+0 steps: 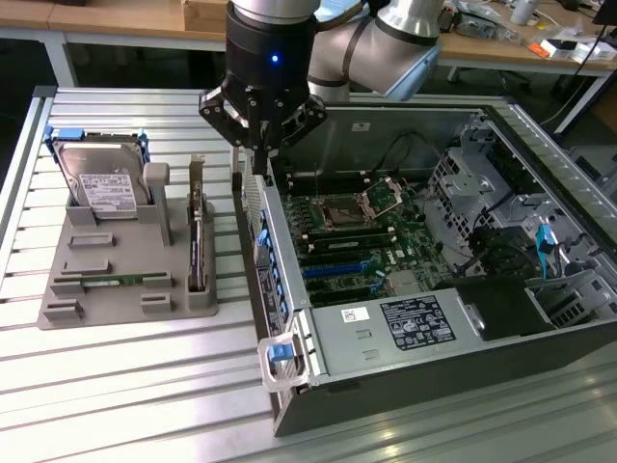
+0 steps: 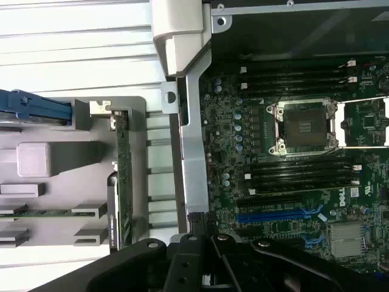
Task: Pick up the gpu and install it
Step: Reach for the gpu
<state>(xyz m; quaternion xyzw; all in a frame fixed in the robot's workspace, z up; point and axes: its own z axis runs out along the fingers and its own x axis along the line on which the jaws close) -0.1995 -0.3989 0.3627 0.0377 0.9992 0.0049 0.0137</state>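
Over on the exterior view's left, the grey holder tray (image 1: 58, 289) props the hard drive (image 1: 101, 188) upright, with the memory stick (image 1: 116, 282) lying flat in front. Next along, the gpu (image 1: 196, 249) stands on edge in its slot, top edge free for a pinch, and it's not picked up yet. Now the gripper (image 1: 260, 162): fingers pressed together, nothing in them, hanging over the wall of the computer case (image 1: 275, 280), near the gpu. Further right, the motherboard (image 1: 366, 241) lies exposed, its blue expansion slots (image 1: 337, 268) unoccupied.

Bright overhead light glares off the slatted table (image 1: 145, 386).
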